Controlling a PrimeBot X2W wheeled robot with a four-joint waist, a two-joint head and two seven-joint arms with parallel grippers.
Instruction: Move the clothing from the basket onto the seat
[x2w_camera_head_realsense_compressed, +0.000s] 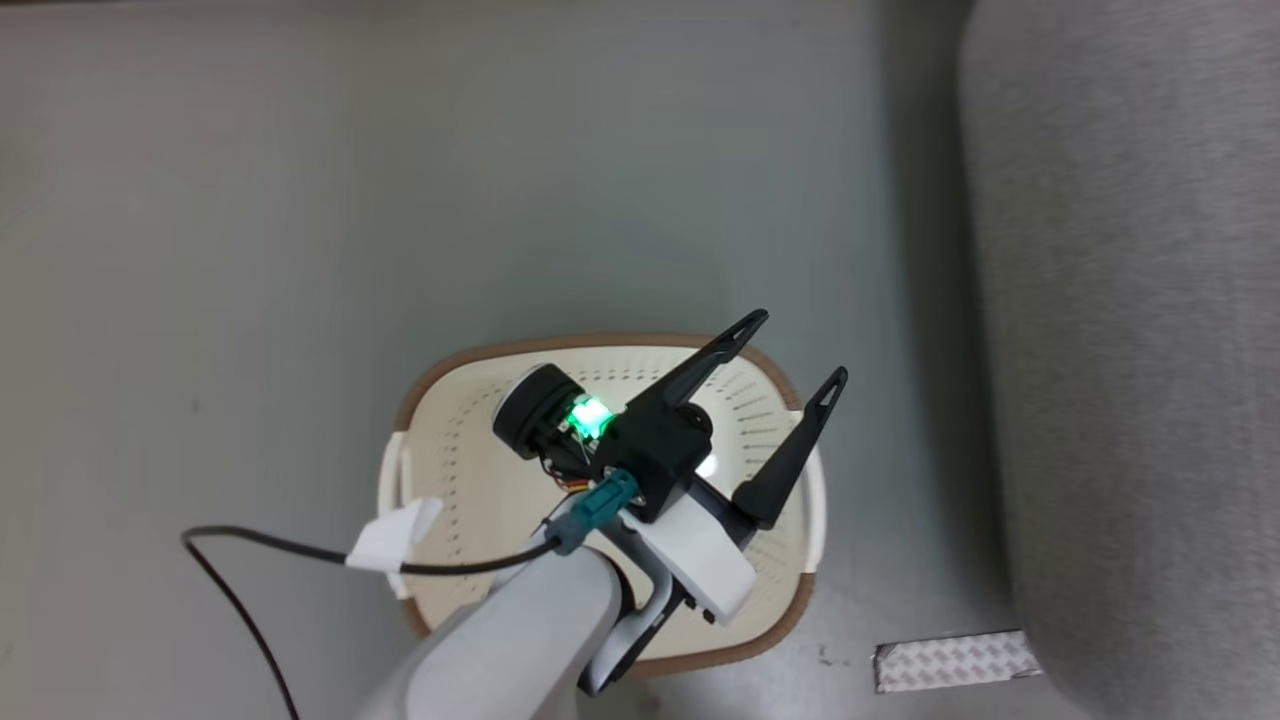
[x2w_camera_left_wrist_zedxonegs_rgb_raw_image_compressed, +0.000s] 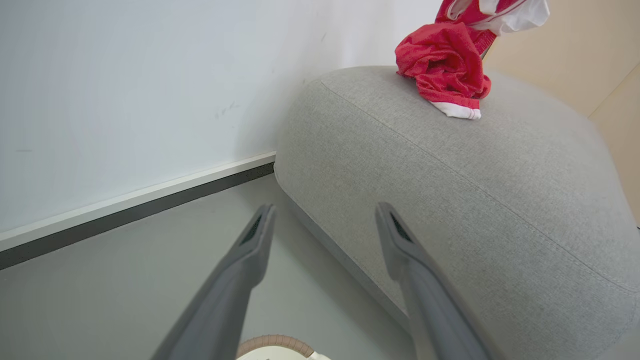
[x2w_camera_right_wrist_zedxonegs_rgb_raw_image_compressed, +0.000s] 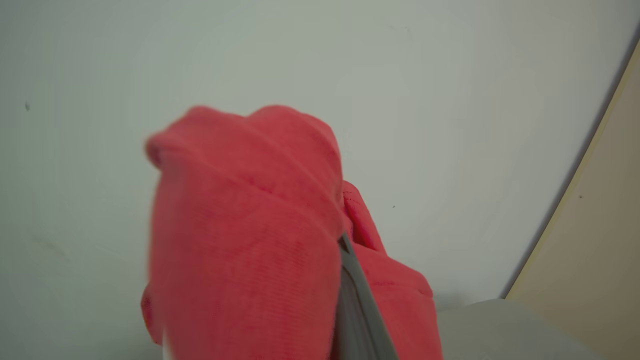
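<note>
The cream basket (x2w_camera_head_realsense_compressed: 455, 470) with its brown rim stands on the floor, and the part of its inside that I see is bare plastic. My left gripper (x2w_camera_head_realsense_compressed: 795, 352) hovers over its right side, open, with nothing between the fingers (x2w_camera_left_wrist_zedxonegs_rgb_raw_image_compressed: 260, 230). The grey seat (x2w_camera_head_realsense_compressed: 1130, 300) rises to the right. In the left wrist view the red clothing (x2w_camera_left_wrist_zedxonegs_rgb_raw_image_compressed: 445, 65) hangs down from the top edge, its white-trimmed end resting on the seat (x2w_camera_left_wrist_zedxonegs_rgb_raw_image_compressed: 450, 180). My right gripper (x2w_camera_right_wrist_zedxonegs_rgb_raw_image_compressed: 342, 242) is shut on the clothing (x2w_camera_right_wrist_zedxonegs_rgb_raw_image_compressed: 240, 240), which drapes over its fingers.
A black cable (x2w_camera_head_realsense_compressed: 250, 545) with a white tag runs from my left gripper through the air to the left. A patterned metal strip (x2w_camera_head_realsense_compressed: 950, 660) lies by the seat's base. A white wall with a dark skirting (x2w_camera_left_wrist_zedxonegs_rgb_raw_image_compressed: 125, 210) stands behind the seat.
</note>
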